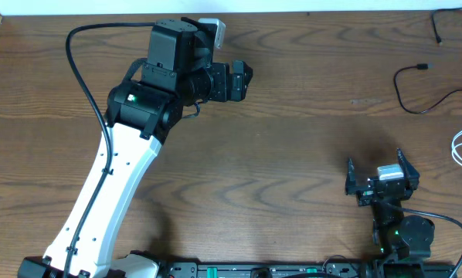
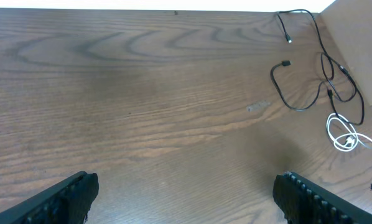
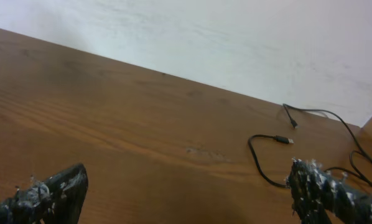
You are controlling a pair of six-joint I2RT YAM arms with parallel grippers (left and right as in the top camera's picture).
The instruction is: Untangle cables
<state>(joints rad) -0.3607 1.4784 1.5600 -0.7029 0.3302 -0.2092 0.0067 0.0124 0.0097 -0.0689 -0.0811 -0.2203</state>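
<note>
Two grippers [image 2: 186,179] [image 3: 187,171] gape; two black cables [image 2: 298,107] [image 2: 320,43], one white [image 2: 344,138].

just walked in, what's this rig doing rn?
Neither arm is holding anything at this moment. The left gripper is open over bare table toward the far side. The right gripper is open near the front right. The black cables lie loose at the table's right edge and cross each other, with the white cable coiled at their near end. Neither gripper is touching them.
</note>
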